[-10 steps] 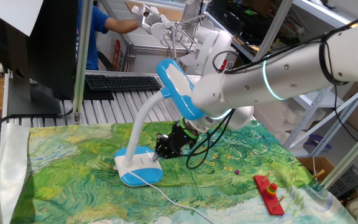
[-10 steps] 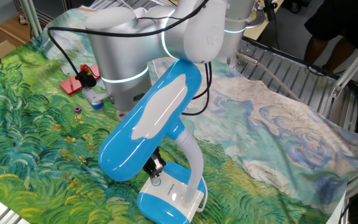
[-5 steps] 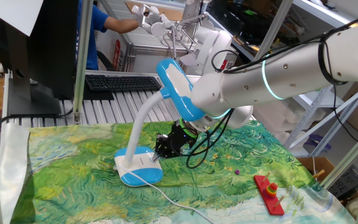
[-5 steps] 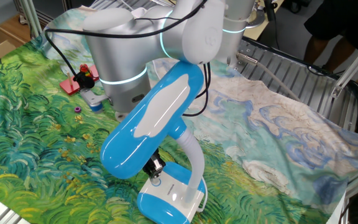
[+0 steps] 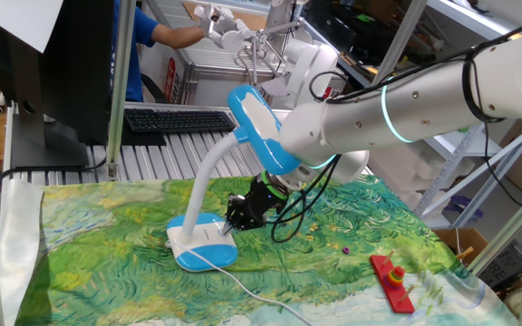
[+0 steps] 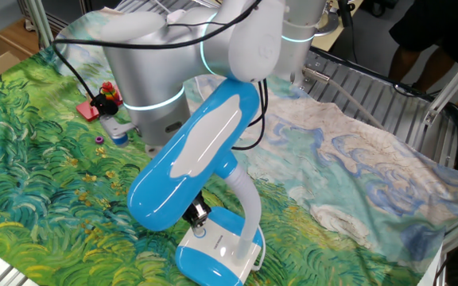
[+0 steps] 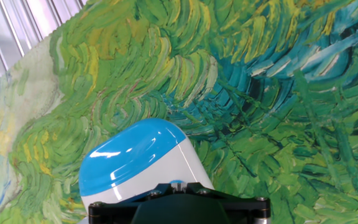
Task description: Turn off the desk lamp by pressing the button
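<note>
The desk lamp stands on the painted cloth with its blue-and-white base (image 5: pixel 201 244), white gooseneck (image 5: pixel 208 174) and blue head (image 5: pixel 261 129). In the other fixed view the head (image 6: pixel 191 160) hangs over the base (image 6: pixel 215 253). My gripper (image 5: pixel 230 226) comes in low under the head, its tip (image 6: pixel 196 213) just above the base's white top plate, beside a small ringed mark that is the button (image 6: pixel 199 233). In the hand view the base (image 7: pixel 132 158) lies right ahead of the black gripper (image 7: pixel 177 185); its fingertips meet with no gap. The button is hidden there.
The lamp's white cable (image 5: pixel 247 288) runs toward the front edge. A red toy block (image 5: pixel 391 277) and a small purple bead (image 5: pixel 340 251) lie to the right on the cloth; both also show in the other fixed view (image 6: pixel 94 105). A keyboard (image 5: pixel 178 119) and a person are behind.
The arm's upper links have shifted very slightly. The gripper tip stays at the same spot over the lamp base.
</note>
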Controlling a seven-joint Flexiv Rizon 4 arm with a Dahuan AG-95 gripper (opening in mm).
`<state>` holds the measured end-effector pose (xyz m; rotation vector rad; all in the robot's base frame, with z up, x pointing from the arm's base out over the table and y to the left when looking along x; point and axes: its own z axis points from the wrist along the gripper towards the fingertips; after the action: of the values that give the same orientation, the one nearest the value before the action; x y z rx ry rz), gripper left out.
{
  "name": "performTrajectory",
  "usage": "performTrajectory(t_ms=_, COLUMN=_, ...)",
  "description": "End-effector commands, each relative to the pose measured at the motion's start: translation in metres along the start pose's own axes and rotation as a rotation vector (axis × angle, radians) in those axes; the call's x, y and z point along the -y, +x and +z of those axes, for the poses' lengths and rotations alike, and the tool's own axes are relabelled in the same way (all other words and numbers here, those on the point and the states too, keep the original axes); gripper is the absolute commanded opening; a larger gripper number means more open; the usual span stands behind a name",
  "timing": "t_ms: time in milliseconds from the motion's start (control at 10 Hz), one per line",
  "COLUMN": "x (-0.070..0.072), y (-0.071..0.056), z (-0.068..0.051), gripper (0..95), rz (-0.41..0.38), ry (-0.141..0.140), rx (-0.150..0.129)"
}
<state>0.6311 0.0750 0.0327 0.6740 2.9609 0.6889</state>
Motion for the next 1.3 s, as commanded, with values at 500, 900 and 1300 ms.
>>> performTrajectory(t_ms=500, x=0.0011, y=-0.0003, z=0.0304, gripper=0.0, rz=-0.014, ry=0.027, rx=-0.033)
performTrajectory(t_ms=900, x=0.0011, y=-0.0003, z=0.0304, gripper=0.0, rz=-0.052, ry=0.024, rx=-0.045)
performTrajectory(t_ms=1300, x=0.0011, y=-0.0003, z=0.0304, gripper=0.0, rz=-0.074, ry=0.026, rx=-0.041)
